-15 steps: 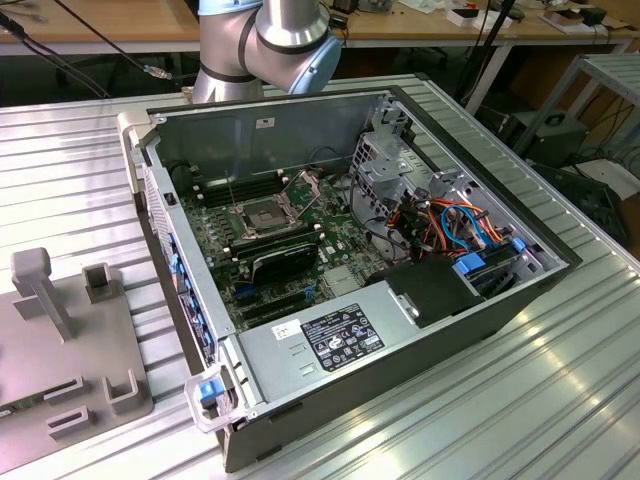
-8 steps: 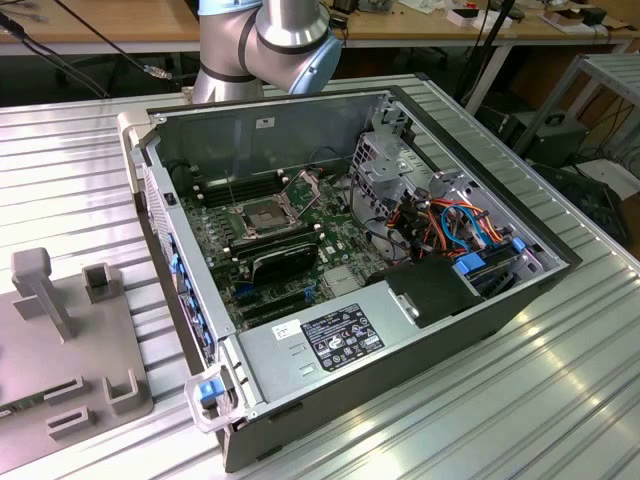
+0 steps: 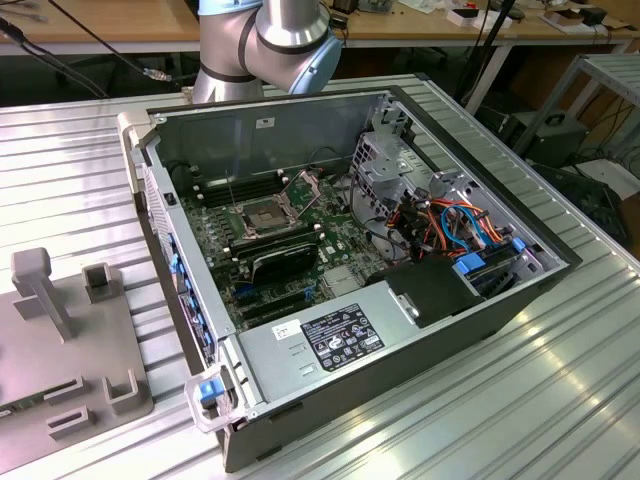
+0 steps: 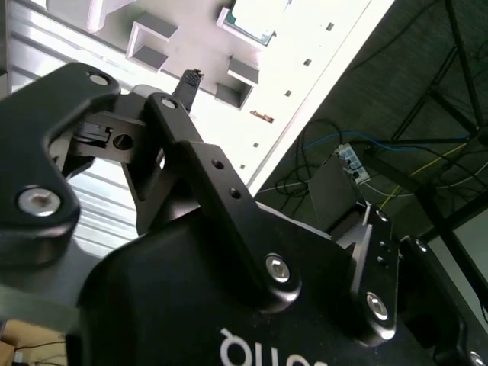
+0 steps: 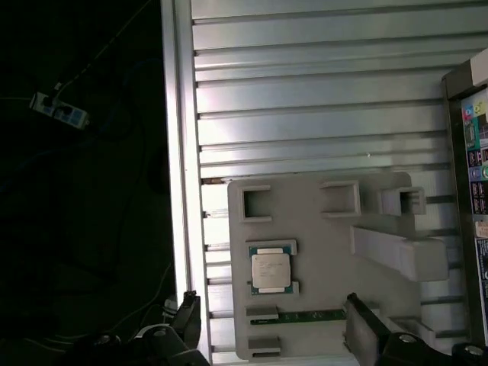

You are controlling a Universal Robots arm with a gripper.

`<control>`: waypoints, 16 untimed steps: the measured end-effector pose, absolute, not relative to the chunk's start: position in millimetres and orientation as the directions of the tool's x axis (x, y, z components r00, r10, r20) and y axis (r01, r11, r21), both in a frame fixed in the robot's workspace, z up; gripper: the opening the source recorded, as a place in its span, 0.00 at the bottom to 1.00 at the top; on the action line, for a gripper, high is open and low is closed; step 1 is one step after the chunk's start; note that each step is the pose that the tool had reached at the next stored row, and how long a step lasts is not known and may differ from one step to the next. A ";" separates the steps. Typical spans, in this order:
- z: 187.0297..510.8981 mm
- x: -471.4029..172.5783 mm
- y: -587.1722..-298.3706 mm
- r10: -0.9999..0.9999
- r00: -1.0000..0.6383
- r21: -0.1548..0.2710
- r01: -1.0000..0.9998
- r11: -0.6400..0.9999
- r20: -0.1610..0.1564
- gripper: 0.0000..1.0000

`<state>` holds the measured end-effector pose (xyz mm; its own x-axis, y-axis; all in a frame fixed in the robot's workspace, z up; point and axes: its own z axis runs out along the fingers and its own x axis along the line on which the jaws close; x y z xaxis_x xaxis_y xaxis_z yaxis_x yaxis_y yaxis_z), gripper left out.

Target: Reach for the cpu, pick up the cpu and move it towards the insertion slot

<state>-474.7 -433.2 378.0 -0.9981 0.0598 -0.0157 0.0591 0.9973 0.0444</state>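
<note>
Gripper [image 5: 272, 319], spread wide and empty, hovers over the small silvery square cpu [image 5: 271, 271]; a grey moulded holder [image 5: 320, 244] cradles it flat, likely for grasping.

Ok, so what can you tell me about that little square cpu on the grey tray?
In the first wrist view, the cpu is a small, thin, flat square. Its top is pale and silvery and looks like metal, with a greenish edge peeking out round it. It lies flat in a shallow nest on the grey tray, with small lips hugging its corners. The pincer is open, its fingers spread wide to either side, and nothing grips the chip.
</note>
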 end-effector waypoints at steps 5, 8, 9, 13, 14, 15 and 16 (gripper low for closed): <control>364.6 -471.6 -433.1 0.067 -0.998 0.044 0.066 0.997 -0.015 0.84; 357.0 -471.5 -433.3 0.067 -0.998 0.044 0.066 0.997 -0.015 0.84; 355.3 -471.5 -433.3 0.067 -0.998 0.044 0.066 0.997 -0.015 0.84; 343.4 -471.5 -433.3 0.067 -0.998 0.044 0.066 0.997 -0.015 0.83; 341.7 -471.5 -433.3 0.067 -0.998 0.044 0.066 0.997 -0.014 0.83; 338.6 -471.5 -433.3 0.067 -0.998 0.044 0.066 0.997 -0.015 0.76; 335.8 -471.5 -433.3 0.067 -0.998 0.044 0.066 0.997 -0.015 0.76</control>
<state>-471.5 -433.3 335.8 -0.9976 0.0671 -0.0146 0.0664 0.9968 0.0444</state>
